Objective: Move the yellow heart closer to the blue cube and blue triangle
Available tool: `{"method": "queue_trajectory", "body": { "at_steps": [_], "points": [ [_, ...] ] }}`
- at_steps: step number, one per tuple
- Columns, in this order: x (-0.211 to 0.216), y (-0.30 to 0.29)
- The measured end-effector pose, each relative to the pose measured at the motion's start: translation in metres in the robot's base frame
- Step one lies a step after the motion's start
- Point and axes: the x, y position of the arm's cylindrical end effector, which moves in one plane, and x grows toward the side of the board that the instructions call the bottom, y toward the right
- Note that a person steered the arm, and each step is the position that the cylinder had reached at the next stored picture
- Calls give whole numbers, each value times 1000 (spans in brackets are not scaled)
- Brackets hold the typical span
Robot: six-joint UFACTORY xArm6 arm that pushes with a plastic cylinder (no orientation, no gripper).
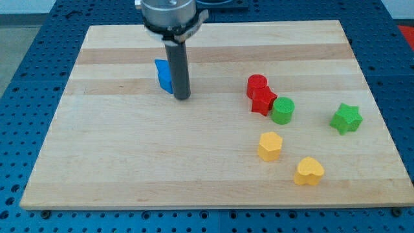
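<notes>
The yellow heart (309, 171) lies near the view's bottom right of the wooden board (116, 162). A blue block (164, 74) sits at the upper middle left, partly hidden behind the rod. It looks like two blue pieces pressed together, and I cannot tell the cube from the triangle. My tip (182, 98) touches the board just right of and slightly below the blue block, right beside it. The heart is far from the tip, down and to the right.
A second yellow block (270, 145) lies up and left of the heart. Two red blocks (257, 85) (263, 101) and a green cylinder (283, 110) cluster at middle right. A green star (346, 118) sits near the right edge.
</notes>
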Motion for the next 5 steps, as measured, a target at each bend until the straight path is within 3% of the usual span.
{"method": "queue_trajectory", "body": {
  "at_steps": [2, 3, 5],
  "points": [
    [112, 32],
    [159, 88],
    [165, 206]
  ]
}}
